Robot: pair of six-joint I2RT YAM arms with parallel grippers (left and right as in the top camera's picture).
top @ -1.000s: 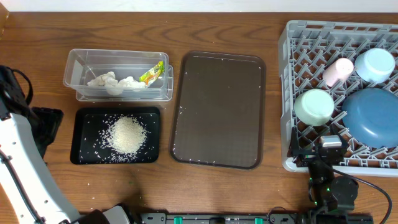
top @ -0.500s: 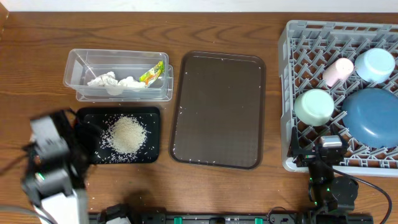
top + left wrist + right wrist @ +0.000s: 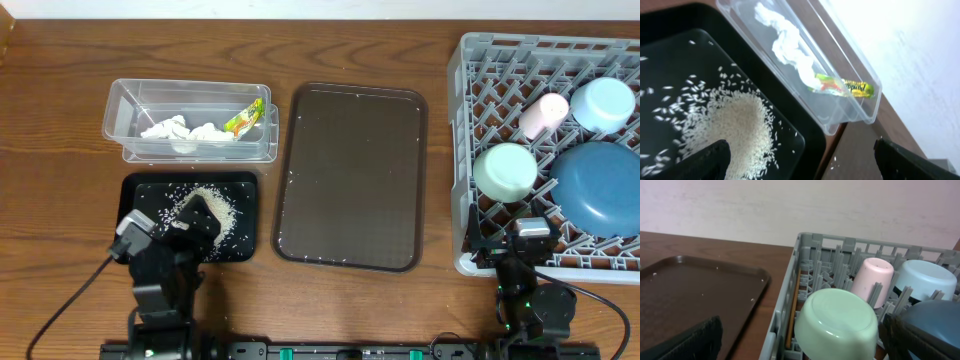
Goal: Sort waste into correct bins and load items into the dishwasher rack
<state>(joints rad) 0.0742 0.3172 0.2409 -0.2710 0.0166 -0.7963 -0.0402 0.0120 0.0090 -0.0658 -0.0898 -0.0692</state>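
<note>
Rice [image 3: 205, 215] lies piled in the black tray [image 3: 135, 190]. Tissue wads [image 3: 175, 130] and the wrapper [image 3: 243, 118] lie in the clear tub [image 3: 120, 110]. My left gripper [image 3: 170, 228] is open and empty over the black tray; its wrist view shows the rice [image 3: 735, 130], tissue [image 3: 785, 40] and wrapper [image 3: 845, 86]. The grey rack [image 3: 465, 150] holds the dark blue bowl [image 3: 598, 185], light blue bowl [image 3: 604, 103], mint dish [image 3: 505, 170] and pink cup [image 3: 543, 113]. My right gripper [image 3: 522, 240] is open at the rack's front edge. A wooden stick [image 3: 794, 305] lies inside the rack wall.
A dark brown serving tray [image 3: 350, 175] with a few stray rice grains lies between the bins and the rack. Loose grains dot the wood by the black tray's corner [image 3: 832, 160].
My left arm has swung in from the table's left edge and now is well above the black tray. The right arm has not moved.
</note>
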